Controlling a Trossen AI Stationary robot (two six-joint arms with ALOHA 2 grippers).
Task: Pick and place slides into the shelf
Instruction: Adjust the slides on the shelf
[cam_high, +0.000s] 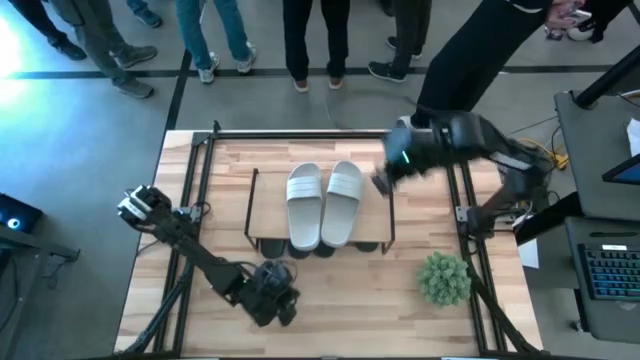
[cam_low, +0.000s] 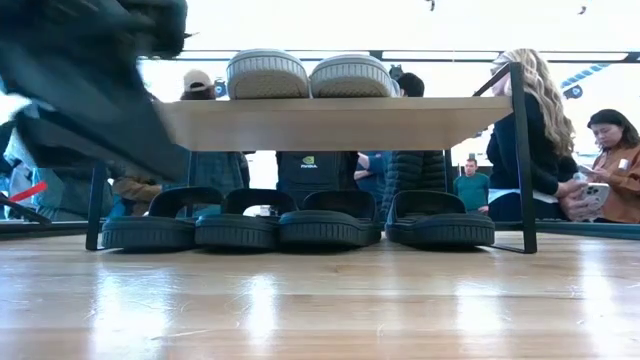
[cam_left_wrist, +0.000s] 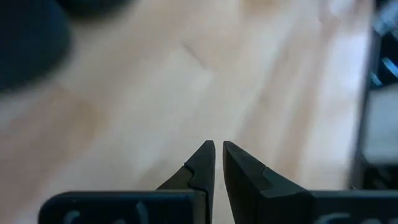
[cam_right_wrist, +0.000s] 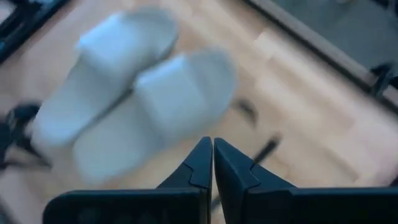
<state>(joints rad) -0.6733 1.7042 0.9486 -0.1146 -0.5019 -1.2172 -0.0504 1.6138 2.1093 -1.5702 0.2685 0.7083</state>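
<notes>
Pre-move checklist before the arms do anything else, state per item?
1. White slides on top of the shelf: ok, both lie side by side on the board.
2. Black slides under the shelf: ok, four in a row on the table below the board.
3. Right gripper empty: ok, shut on nothing, above the shelf's right end.
4. Left gripper empty: ok, nearly shut, holds nothing, over bare table near the front edge.
5. Slides left loose on the table: ok, none visible.
6. Plant clear of the shelf: ok, apart, to its right front.
</notes>
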